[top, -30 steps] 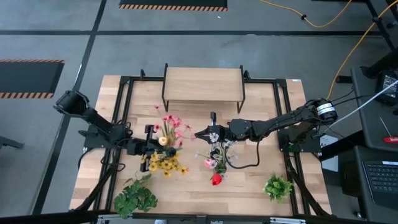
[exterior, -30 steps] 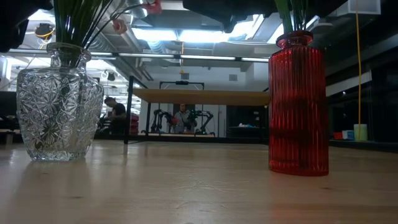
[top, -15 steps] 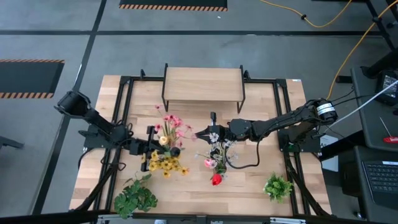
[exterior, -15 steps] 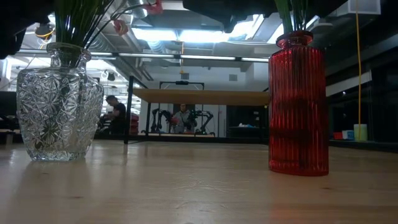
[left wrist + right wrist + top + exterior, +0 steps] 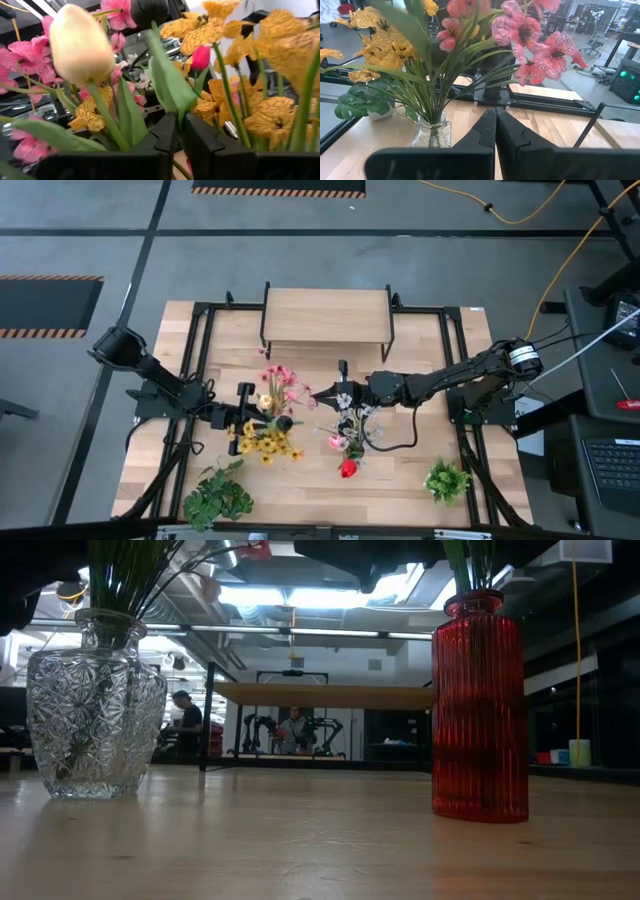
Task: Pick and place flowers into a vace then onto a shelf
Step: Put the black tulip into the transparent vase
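A clear cut-glass vase [image 5: 95, 705] stands at table centre-left with the flowers [image 5: 272, 412] in it: pink, yellow and a cream tulip [image 5: 80, 45]. A red ribbed vase [image 5: 480, 705] to its right holds white, pink and red blossoms [image 5: 346, 430]. My left gripper [image 5: 258, 420] reaches in from the left among the clear vase's flowers and is starting to open around green [image 5: 180, 127]. My right gripper [image 5: 318, 393] hovers shut between the two bouquets, touching nothing [image 5: 495, 117]. The shelf [image 5: 327, 315] stands at the far edge. My left gripper has a green leaf or stem [image 5: 172, 107] between its two fingers, coming in roughly level from the table's left. The green rises upright out of the narrow gap. The cream tulip's stem [image 5: 112, 125] passes just beside one finger; whether both belong to one flower I cannot tell.
Two bushy green plants stand near the near edge, one at the left [image 5: 218, 498] and one at the right [image 5: 447, 478]. A black frame [image 5: 200, 340] runs along the table's sides. Bare wood lies between the vases and the near edge [image 5: 300, 840].
My left gripper has edged a little toward the table's right, starting to open. The cream tulip has moved with it, slightly right and toward the far edge, and the blossoms above the clear vase have swayed rightward. The right arm has kept still.
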You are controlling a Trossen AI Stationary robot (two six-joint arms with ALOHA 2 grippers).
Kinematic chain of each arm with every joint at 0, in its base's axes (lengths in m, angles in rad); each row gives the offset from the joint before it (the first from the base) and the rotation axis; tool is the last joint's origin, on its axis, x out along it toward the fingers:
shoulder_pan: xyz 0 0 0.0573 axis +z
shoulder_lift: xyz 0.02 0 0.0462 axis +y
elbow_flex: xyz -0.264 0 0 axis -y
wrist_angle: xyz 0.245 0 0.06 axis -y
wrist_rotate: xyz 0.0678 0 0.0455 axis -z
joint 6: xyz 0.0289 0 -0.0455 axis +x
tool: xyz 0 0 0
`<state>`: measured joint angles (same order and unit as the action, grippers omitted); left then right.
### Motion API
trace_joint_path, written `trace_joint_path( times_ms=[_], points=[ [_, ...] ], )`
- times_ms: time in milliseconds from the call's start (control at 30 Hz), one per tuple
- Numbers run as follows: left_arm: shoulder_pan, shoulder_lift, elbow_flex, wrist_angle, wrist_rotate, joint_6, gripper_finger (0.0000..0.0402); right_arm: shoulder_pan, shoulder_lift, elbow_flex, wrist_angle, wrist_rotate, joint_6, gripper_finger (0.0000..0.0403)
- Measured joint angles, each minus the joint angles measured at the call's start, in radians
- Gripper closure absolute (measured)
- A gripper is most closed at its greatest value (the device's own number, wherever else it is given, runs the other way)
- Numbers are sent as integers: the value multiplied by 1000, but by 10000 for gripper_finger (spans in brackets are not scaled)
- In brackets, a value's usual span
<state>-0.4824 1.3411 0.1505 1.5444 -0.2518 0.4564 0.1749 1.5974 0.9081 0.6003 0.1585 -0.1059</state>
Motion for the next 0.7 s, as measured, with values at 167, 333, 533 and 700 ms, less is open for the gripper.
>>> trace_joint_path(
  times_ms=[167, 333, 533, 700],
  points=[
    [0, -2, 0, 0, -73, 1, 314, 2, 0, 0, 0, 0, 0, 398],
    [-4, -2, 0, 0, -89, 1, 264, 13, 0, 0, 0, -2, 0, 398],
    [-45, -2, 0, 0, -89, 2, 236, 25, 0, 0, -1, -2, -2, 398],
    [-82, -3, 0, 16, -102, 38, 239, 25, 0, 0, -1, -2, -3, 398]
  ],
)
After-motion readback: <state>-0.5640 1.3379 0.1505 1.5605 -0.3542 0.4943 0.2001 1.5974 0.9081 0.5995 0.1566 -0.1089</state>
